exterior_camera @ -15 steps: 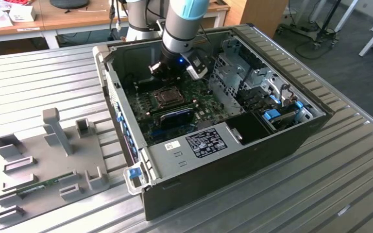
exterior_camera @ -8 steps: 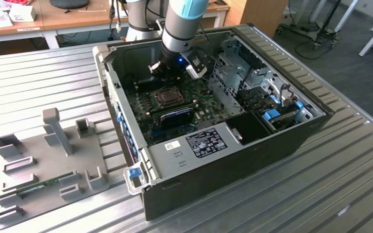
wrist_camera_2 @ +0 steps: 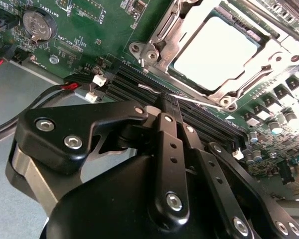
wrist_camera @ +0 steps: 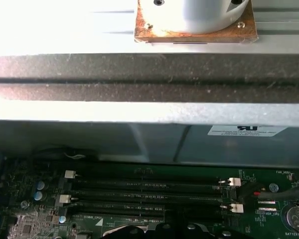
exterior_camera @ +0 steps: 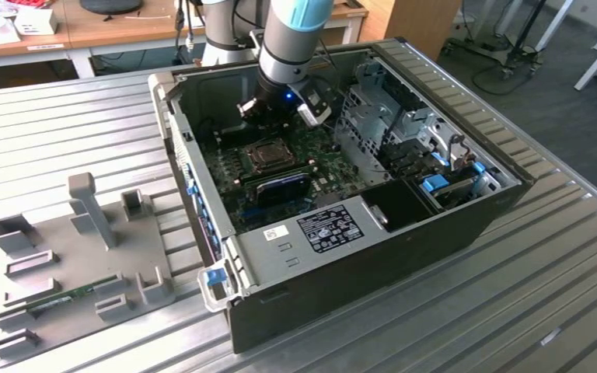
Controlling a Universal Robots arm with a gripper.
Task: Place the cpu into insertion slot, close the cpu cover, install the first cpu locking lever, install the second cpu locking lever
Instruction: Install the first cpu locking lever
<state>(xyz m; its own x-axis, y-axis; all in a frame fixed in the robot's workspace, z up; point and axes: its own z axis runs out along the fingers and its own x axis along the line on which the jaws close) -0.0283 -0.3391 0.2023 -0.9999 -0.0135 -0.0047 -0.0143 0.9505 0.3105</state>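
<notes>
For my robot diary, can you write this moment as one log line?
chip: seated | cover: down around chip | gripper: jaws shut, tip at lever

The motherboard (wrist_camera_2: 89,30) is green. The cpu (wrist_camera_2: 214,52) top is pale silvery-grey, and the cpu cover (wrist_camera_2: 162,37) is silvery. The memory slots (wrist_camera: 144,196) and gripper (wrist_camera_2: 165,104) are black. The table (exterior_camera: 547,256) is silver-grey, ribbed.
</notes>
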